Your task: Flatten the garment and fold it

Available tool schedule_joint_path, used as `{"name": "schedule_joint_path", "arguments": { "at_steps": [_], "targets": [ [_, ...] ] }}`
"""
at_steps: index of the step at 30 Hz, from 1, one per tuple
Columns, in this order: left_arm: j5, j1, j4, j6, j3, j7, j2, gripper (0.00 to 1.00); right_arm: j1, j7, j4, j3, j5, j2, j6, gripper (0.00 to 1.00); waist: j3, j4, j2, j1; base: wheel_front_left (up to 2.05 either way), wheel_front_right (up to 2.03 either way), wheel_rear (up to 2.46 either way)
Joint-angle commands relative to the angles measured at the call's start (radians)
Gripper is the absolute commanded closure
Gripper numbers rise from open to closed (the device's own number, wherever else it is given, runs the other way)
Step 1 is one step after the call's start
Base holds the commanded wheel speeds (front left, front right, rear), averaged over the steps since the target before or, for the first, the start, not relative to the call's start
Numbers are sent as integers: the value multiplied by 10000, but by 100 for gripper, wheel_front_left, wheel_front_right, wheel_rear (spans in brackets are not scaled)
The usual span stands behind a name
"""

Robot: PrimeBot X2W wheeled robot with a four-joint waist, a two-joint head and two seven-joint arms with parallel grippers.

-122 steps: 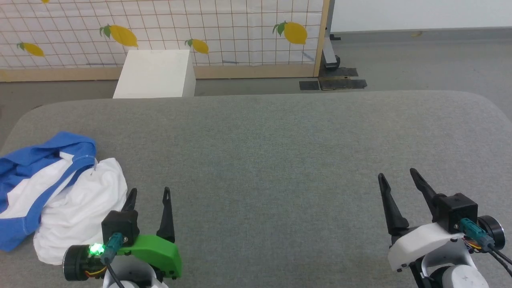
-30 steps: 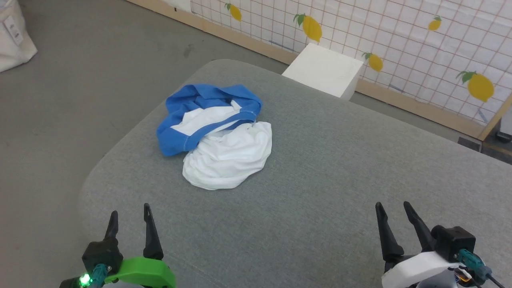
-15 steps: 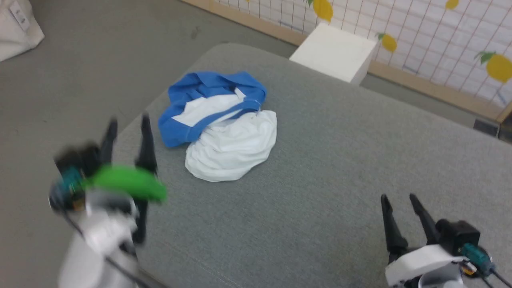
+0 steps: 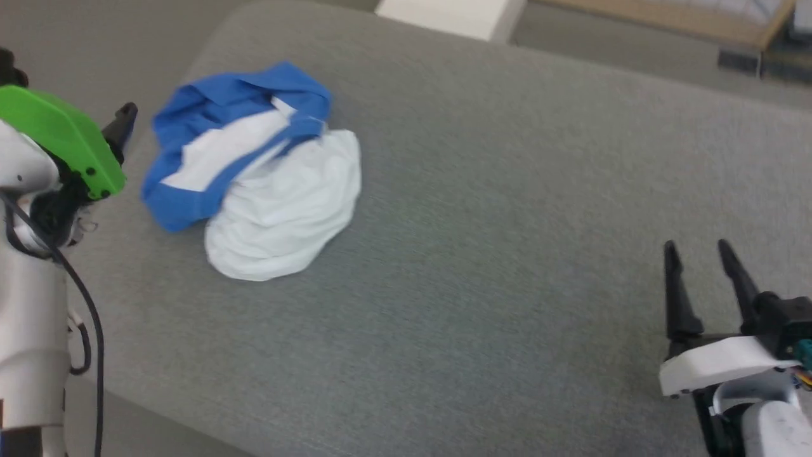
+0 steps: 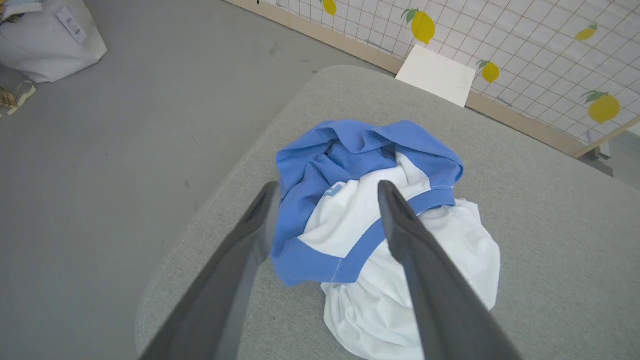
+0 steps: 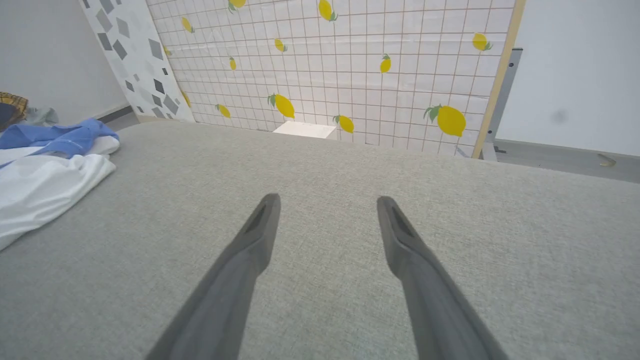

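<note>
The right claw [image 4: 696, 247] is noted at the near right of the grey padded bench [image 4: 507, 254], fingers spread, nothing held, well apart from the work. The left claw [image 5: 327, 186] is positioned by the bench's left edge, likewise spread and empty, aimed at the garment [image 4: 260, 171]. The garment is found bunched in a heap near the left corner, blue fabric tangled over the white body. Beyond, a white box [image 5: 440, 75] and a lemon-patterned screen [image 5: 525, 45] are seen. Risks judged: several layers may be pinched together, so the tangle would be lifted rather than spread; a pull toward the close edge may drag cloth off the bench.
</note>
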Motion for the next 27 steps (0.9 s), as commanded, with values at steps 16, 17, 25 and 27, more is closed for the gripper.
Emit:
{"name": "schedule_joint_path", "arguments": {
  "at_steps": [16, 17, 25, 27],
  "targets": [
    [-319, -50, 1602, 1044, -712, 2901, -455, 0, -330, 458, -1396, -1027, -488, -10, -13, 0, 3016, -1357, 0, -1, 0, 0, 0],
    [-344, 12, 1684, 1005, -771, 2936, -533, 0, -340, 478, -1434, -1053, -504, -10, -13, 0, 3043, -1342, 0, -1, 0, 0, 0],
    [-359, 748, 1341, 835, -794, 1334, -1134, 100, -353, 613, -1549, -1134, -571, -10, -13, 0, 2867, -1191, 0, -1, 0, 0, 0],
    [-271, 799, 1180, 706, -574, 187, -1063, 100, -320, 608, -1506, -1136, -543, -10, -13, 0, 2733, -1134, 0, -1, 0, 0, 0]
  ]
}}
